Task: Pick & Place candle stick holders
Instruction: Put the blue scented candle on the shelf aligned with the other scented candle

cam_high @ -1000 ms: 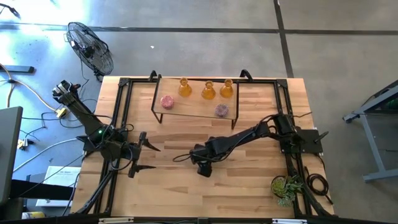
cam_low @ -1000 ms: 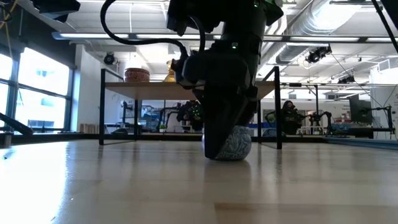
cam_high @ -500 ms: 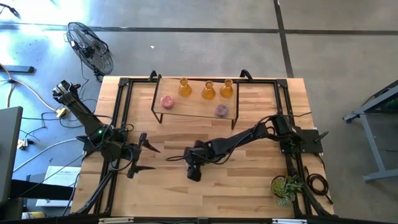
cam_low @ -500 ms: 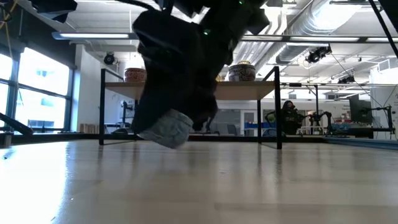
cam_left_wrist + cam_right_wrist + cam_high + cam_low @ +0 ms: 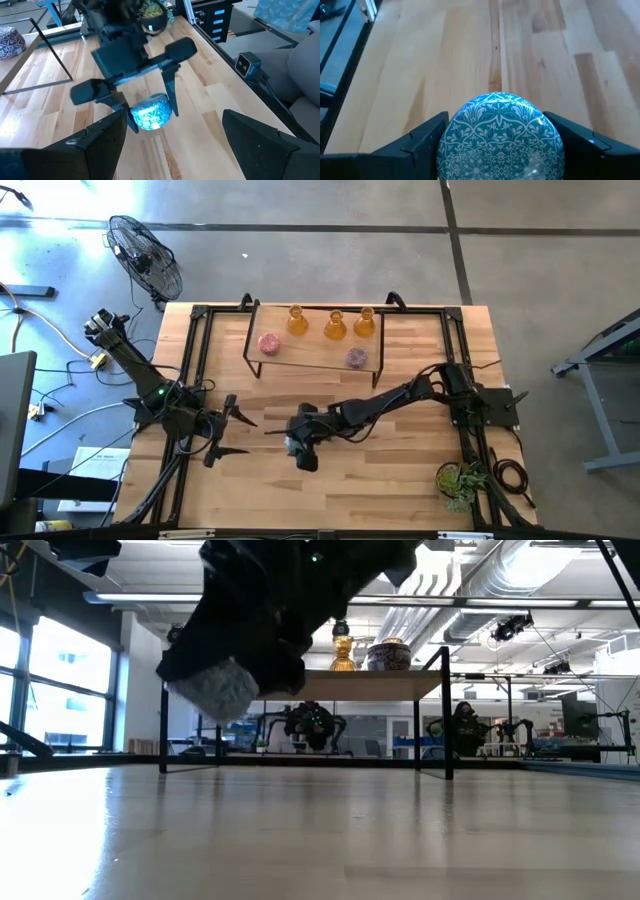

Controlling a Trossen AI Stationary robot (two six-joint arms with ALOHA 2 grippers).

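Note:
My right gripper [image 5: 293, 442] is at the table's middle, shut on a light blue patterned round candle stick holder [image 5: 501, 132], which also shows in the low view [image 5: 212, 690] and the left wrist view [image 5: 151, 112]. My left gripper [image 5: 243, 434] waits open just to its left, facing it. On the raised shelf [image 5: 315, 362] at the far middle stand three amber flask-shaped holders [image 5: 335, 326], a pink round one [image 5: 269, 343] and a mauve round one [image 5: 356, 358]. My right gripper pinches the blue holder by its two round sides [image 5: 451, 135] between its two fingers [image 5: 170, 95]. The fingers slant down toward the table's left edge. The holder is lifted clear of the wood and tilted with the gripper.
A small green potted plant [image 5: 460, 480] stands at the near right corner. Black frame rails [image 5: 190, 360] run along the table's left and right sides. Bare wood [image 5: 340, 490] lies in front of both grippers. A fan [image 5: 145, 255] stands on the floor beyond the far left corner.
My right gripper has gone toward the table's left edge and up, tipping from pointing steeply down to a slant. The blue holder, which stood on the table, is now lifted clear and tilted in the fingers.

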